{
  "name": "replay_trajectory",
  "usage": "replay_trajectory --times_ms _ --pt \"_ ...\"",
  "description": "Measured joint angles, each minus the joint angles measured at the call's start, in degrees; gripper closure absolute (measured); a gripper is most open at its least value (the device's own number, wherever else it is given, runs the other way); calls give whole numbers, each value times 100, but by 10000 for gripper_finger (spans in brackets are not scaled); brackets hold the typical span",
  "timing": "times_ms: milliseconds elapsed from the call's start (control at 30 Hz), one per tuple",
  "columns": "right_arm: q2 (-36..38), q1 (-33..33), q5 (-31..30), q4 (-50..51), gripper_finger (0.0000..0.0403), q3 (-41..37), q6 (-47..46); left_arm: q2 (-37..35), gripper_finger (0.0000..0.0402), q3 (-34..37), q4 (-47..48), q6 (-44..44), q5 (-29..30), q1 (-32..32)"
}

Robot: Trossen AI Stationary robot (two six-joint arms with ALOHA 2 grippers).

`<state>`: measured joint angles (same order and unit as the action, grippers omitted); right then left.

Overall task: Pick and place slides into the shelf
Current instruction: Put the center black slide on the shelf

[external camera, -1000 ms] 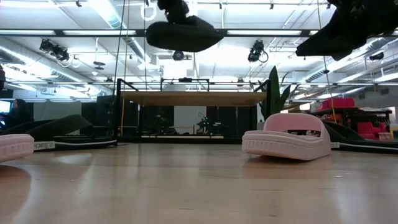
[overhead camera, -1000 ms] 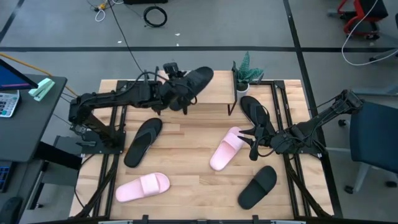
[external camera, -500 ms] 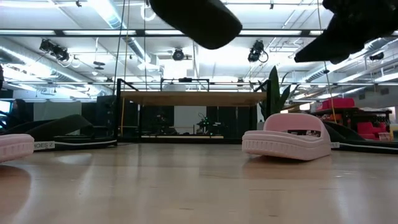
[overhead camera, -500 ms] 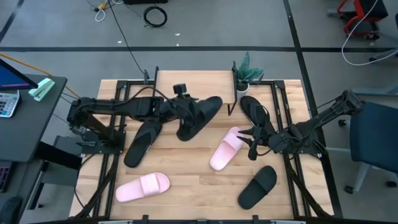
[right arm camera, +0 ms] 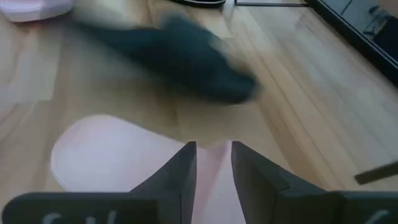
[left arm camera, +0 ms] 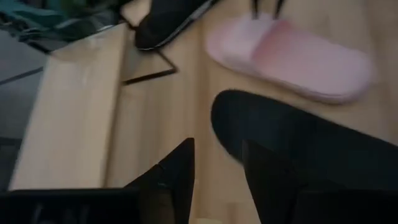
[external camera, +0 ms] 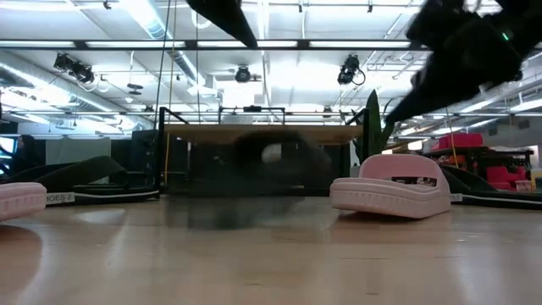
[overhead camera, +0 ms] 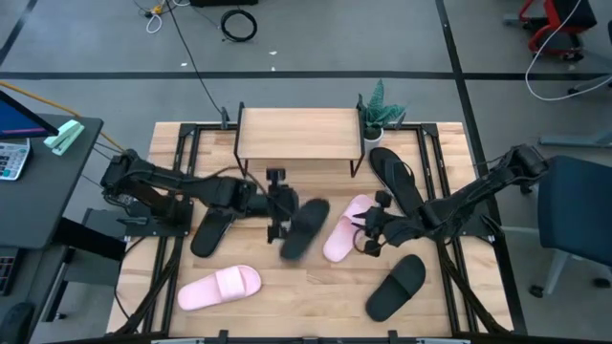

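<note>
My left gripper (overhead camera: 280, 227) (left arm camera: 217, 180) hangs open above the table's middle, high in the low view (external camera: 224, 15). A black wide-band slide (overhead camera: 306, 227) (external camera: 254, 178) is loose right beside it, blurred, down at table level. My right gripper (overhead camera: 364, 234) (right arm camera: 213, 168) is open above a pale pink slide (overhead camera: 344, 227) (external camera: 391, 188) that lies sole down on the table. It stays well clear of that slide. The shelf (overhead camera: 300, 132) (external camera: 262, 134) stands at the far edge with its top board bare.
A black flip-flop (overhead camera: 218, 218) lies left of the middle, and another (overhead camera: 394, 177) lies by the shelf's right legs. A second pink slide (overhead camera: 220, 287) and a second black slide (overhead camera: 397, 287) lie near the front edge. A small potted plant (overhead camera: 381, 113) stands right of the shelf.
My left gripper carried the black slide from above the shelf toward the near edge. The slide has come out of its fingers and dropped to table level beside the pink slide. My right gripper moved toward the table's left, over the pink slide.
</note>
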<state>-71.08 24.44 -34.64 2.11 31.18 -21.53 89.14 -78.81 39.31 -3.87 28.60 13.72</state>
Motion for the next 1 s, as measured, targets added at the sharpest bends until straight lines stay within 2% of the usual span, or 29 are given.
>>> replay_trajectory --times_ms 100,233,400,567,733,1000 --pt "-300 149 277 980 295 884 -588 2 271 113 39 140 -13 353" --pt "-821 549 330 2287 295 2110 -1347 2 276 127 39 192 -12 723" --pt "-1518 947 331 2992 295 3081 -1982 13 270 127 221 473 -10 904" --pt "-2245 1253 328 3014 295 3348 -2597 278 256 230 269 922 -11 932" --pt "-2797 1438 383 3163 295 3344 -3601 697 242 560 -40 877 -40 1027" --pt "-2803 1503 569 3340 295 3342 -3894 950 242 586 -505 814 -37 870"
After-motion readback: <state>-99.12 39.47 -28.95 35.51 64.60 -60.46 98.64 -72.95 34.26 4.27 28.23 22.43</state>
